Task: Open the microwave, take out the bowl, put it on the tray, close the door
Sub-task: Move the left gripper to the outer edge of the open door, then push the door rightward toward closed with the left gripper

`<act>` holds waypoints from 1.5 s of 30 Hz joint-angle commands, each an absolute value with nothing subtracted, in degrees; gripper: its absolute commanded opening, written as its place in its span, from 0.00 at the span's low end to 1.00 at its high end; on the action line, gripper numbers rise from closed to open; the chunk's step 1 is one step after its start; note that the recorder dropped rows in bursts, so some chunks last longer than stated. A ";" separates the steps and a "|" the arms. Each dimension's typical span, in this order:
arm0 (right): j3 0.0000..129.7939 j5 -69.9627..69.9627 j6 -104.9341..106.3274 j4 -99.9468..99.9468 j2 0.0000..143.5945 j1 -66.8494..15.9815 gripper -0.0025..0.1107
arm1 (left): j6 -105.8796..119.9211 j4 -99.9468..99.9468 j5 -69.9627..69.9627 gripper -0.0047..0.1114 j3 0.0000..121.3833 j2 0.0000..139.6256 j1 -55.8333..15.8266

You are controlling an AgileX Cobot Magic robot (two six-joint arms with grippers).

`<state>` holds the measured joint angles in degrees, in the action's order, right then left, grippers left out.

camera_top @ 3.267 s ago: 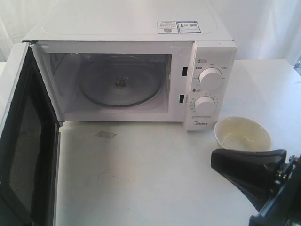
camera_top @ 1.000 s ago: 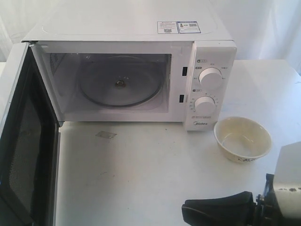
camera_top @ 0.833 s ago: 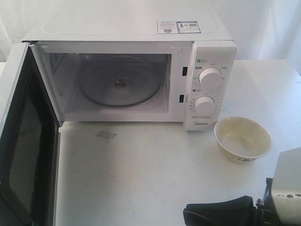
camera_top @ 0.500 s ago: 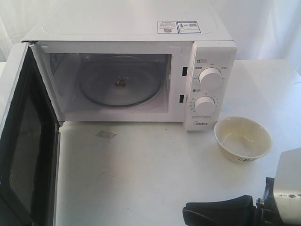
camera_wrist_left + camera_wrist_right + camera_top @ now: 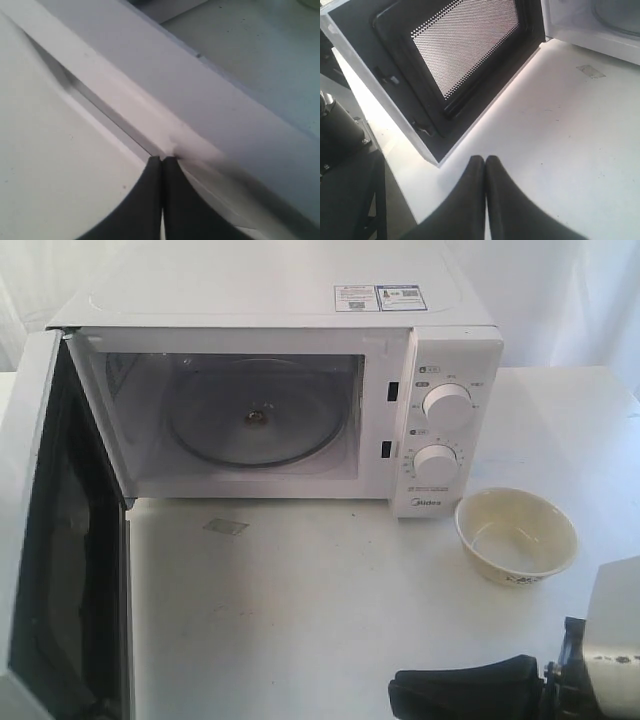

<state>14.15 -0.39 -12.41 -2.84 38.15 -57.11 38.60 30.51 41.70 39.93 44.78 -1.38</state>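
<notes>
My left pincer (image 5: 161,159), right pincer (image 5: 485,159) pinched closed, empty. Door (image 5: 70,560), frame left: stiff, swings light; push outer face near free edge.

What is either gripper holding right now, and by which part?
Nothing. The right gripper is shut on air over the table; the left gripper is shut, tips at a white surface. The bowl sits free.

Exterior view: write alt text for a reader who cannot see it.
A white microwave stands open, its door swung left and turntable empty. A cream bowl sits on the table near the dials; the shut right hand is at bottom right.
</notes>
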 commanded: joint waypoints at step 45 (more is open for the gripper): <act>18.51 5.23 -2.73 -2.57 37.25 -58.25 0.02 | 70.31 62.72 19.12 0.04 52.81 69.80 -20.09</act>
